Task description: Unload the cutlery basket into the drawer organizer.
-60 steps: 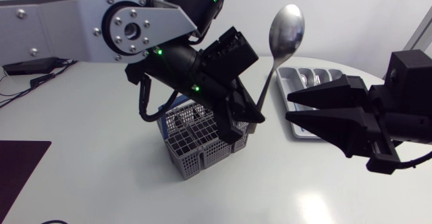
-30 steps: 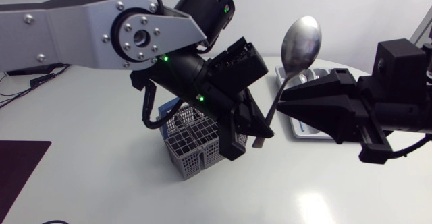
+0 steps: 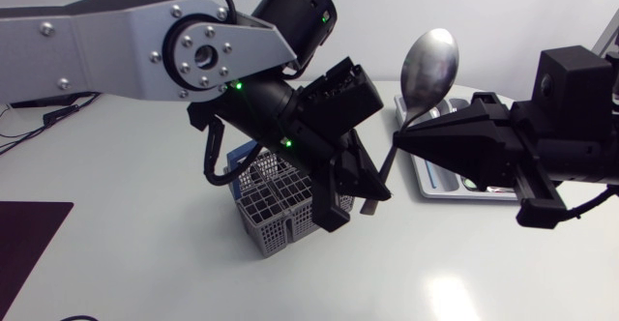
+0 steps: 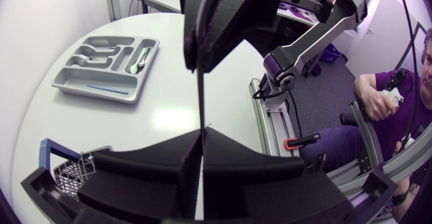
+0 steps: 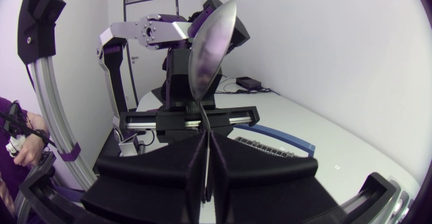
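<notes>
A silver spoon stands bowl up in the air over the table. My left gripper is shut on the lower end of its handle. My right gripper is shut on the stem just below the bowl, its tips pinching the thin handle. The grey cutlery basket sits on the table under the left arm, partly hidden by it. The grey drawer organizer lies behind the right gripper, and the left wrist view shows the organizer with cutlery in several compartments.
A dark mat lies at the table's near left corner. A black device with cables sits at the far left. The white table surface in front of both grippers is bare. The basket shows beside my left fingers.
The left arm carried the spoon a little to the right. The right gripper came in from the right and closed its fingers on the spoon's stem.
</notes>
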Controlling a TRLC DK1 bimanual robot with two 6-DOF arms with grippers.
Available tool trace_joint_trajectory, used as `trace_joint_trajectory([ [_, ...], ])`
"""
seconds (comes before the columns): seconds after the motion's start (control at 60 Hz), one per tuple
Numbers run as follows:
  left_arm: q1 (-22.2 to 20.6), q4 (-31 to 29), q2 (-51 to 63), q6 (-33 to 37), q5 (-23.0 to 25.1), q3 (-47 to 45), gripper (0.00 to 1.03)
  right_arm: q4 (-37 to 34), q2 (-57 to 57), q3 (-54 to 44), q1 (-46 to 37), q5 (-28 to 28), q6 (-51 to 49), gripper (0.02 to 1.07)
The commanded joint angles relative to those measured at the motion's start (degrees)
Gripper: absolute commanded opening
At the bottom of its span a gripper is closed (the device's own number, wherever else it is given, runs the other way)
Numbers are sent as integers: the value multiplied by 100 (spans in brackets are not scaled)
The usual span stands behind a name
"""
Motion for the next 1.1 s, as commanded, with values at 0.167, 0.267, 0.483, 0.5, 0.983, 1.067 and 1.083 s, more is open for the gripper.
trace_joint_trajectory([
  [0.167, 247, 15, 57, -141, 91, 82, 83, 24, 173, 258, -50, 316, 252, 8],
  [0.267, 379, 138, -40, -352, -85, 82, 91, 86, 235, 328, -261, 554, 393, 8],
  [0.483, 361, 736, -207, -888, -1307, -59, 92, 86, 604, 592, -709, 1670, 534, 8],
  [0.5, 352, 771, -216, -914, -1368, -68, 92, 77, 648, 618, -745, 1775, 560, 8],
  [0.983, 71, 1299, -444, -1117, -2748, -463, 92, -354, 2124, 1603, -604, 5133, 481, 8],
  [1.067, 53, 1325, -541, -1081, -2889, -569, 92, -512, 2581, 1963, -613, 5555, 454, 8],
  [1.083, 53, 1325, -585, -1073, -2915, -586, 92, -547, 2643, 2016, -613, 5599, 454, 8],
])
